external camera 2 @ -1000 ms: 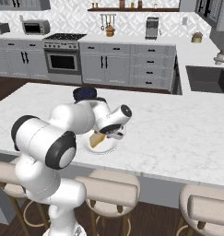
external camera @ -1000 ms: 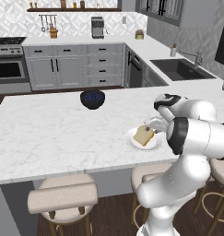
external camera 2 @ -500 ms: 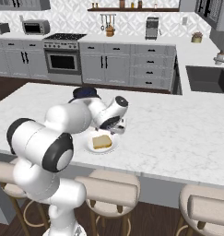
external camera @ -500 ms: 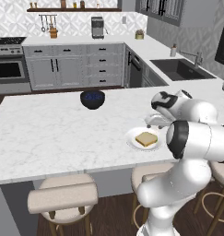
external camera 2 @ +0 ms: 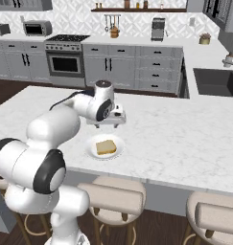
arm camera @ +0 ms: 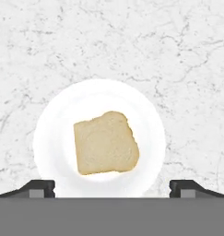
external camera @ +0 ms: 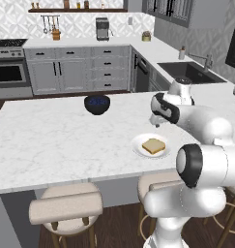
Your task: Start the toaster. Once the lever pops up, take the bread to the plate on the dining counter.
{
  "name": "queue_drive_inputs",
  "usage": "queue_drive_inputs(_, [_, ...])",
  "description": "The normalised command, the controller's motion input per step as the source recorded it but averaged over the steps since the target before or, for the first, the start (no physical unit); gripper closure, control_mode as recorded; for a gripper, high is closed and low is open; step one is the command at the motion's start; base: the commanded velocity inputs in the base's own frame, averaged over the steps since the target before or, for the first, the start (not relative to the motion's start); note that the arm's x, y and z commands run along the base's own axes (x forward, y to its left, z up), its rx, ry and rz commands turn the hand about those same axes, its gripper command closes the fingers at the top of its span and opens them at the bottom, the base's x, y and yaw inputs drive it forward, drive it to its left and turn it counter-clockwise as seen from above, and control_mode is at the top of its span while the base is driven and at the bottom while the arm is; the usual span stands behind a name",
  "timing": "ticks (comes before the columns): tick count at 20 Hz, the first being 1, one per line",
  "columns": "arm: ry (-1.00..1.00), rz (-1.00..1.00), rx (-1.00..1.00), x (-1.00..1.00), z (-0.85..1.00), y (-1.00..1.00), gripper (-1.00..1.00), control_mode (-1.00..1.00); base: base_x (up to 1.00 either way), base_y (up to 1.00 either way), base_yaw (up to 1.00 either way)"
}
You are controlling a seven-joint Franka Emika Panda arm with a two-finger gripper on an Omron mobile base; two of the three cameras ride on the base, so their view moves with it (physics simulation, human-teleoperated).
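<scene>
The bread [external camera: 153, 146] [external camera 2: 106, 147] lies flat on the small white plate [external camera: 137, 145] [external camera 2: 91, 148], near the front edge of the dining counter [external camera: 51, 140] [external camera 2: 185, 139]. My gripper [external camera: 157, 124] [external camera 2: 111, 125] hangs a short way above the plate, pointing down, apart from the slice. In the hand view the bread [arm camera: 105, 143] sits in the middle of the plate [arm camera: 49, 138], and the gripper [arm camera: 111, 186] is open, its fingertips [arm camera: 37, 188] spread wider than the slice with nothing between them. The toaster is on the back counter, at the far left.
A dark blue bowl [external camera: 97, 104] stands further back on the counter, left of the plate. Cushioned stools [external camera: 66, 206] [external camera 2: 115, 194] line the counter's near edge. Behind are a stove [external camera: 7, 68], grey cabinets and a sink [external camera: 186, 72].
The jaws have opened and let go of the bread, which now lies flat on the plate. The hand has risen off the plate.
</scene>
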Motion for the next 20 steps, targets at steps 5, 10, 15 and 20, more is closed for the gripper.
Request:
queue_drive_inputs(5, [0.00, -0.02, -0.18, -0.81, 0.94, 0.15, -1.00, -1.00, 0.00, 0.00, 0.00])
queue_drive_inputs(10, [-0.01, -0.01, -0.07, -1.00, 0.90, 0.22, -1.00, -1.00, 0.00, 0.00, 0.00])
queue_drive_inputs(15, [-0.16, 0.01, 0.01, -0.95, 0.47, 0.02, -1.00, -1.00, 0.00, 0.00, 0.00])
queue_drive_inputs(20, [-0.07, 0.06, 0.05, -0.86, 0.00, 0.05, -1.00, -1.00, 0.00, 0.00, 0.00])
